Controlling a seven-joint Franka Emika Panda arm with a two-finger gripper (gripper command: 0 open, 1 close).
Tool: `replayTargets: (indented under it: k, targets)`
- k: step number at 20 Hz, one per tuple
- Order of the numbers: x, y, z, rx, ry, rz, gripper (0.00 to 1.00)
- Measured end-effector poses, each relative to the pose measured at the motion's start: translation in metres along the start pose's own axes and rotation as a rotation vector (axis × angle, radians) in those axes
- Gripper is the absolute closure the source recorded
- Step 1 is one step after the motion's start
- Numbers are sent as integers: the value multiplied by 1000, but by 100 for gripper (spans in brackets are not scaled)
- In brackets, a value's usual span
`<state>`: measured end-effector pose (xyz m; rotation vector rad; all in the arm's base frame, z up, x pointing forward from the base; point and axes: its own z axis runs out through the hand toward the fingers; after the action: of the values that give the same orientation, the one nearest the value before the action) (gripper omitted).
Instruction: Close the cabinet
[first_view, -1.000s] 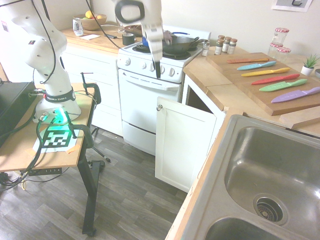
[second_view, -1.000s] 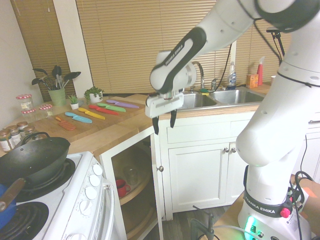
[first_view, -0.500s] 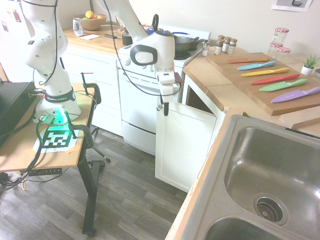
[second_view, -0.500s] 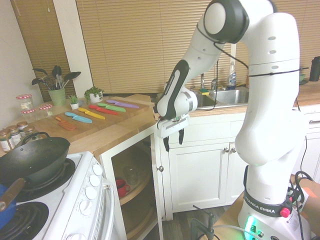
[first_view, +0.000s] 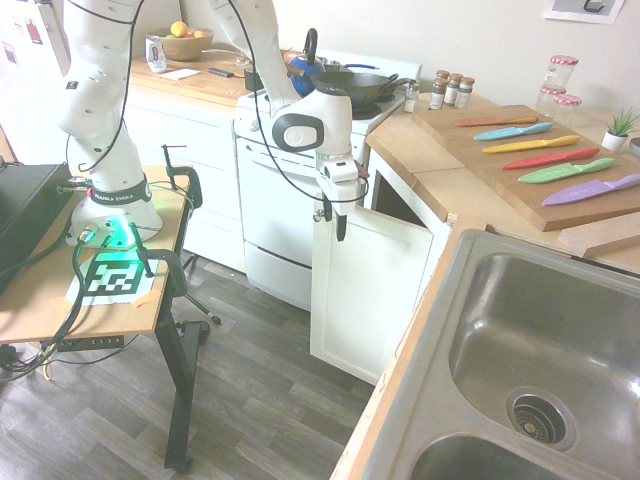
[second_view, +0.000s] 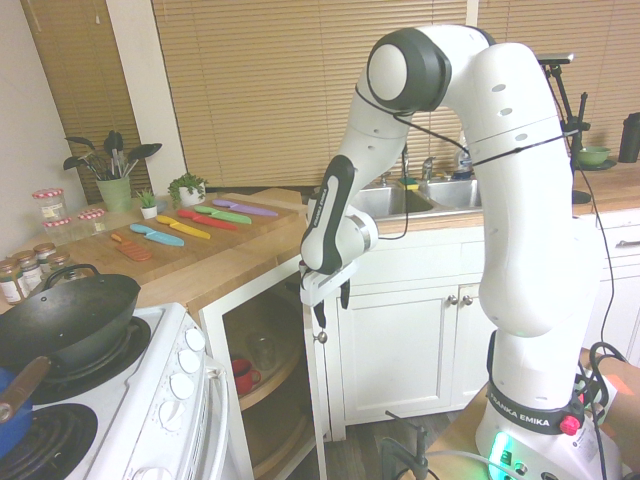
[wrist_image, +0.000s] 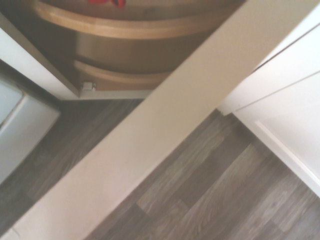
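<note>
- White two-finger gripper (first_view: 334, 222) points straight down, jaws released and spread, nothing held; the dark fingers straddle the top edge of the door in both exterior views, though I cannot tell whether they touch it
- White flat-panel shaker cabinet door (first_view: 362, 295) stands directly under the gripper, swung well out from its frame; small round silver knob (first_view: 318, 215) sits just beside the fingers, at the door's top corner
- Door's thin top edge (wrist_image: 165, 125) crosses the wrist view on a diagonal; grey wood-look floor (wrist_image: 220, 195) lies beyond it on one side, curved wooden turntable shelves (wrist_image: 135, 30) inside the cabinet on the other
- Second exterior view: open cabinet mouth (second_view: 265, 370) lies to the stove side of the gripper; a red mug (second_view: 241, 376) rests on the shelf inside
- White oven with bar handle (first_view: 285, 200) is just behind the gripper in the first exterior view; butcher-block counter (first_view: 440, 160) runs above the cabinet
- Progress, as judged: approach looks about done, closing itself not begun; door is wide open
- Left to do: press the door toward the frame through its full swing until flush; then clear off
</note>
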<state>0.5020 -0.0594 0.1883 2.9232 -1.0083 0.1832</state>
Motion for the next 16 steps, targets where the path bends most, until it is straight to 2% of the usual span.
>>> replayTargets:
  k: [16]
  targets:
    - [6, -12, -7, 4, 5, -19, 100]
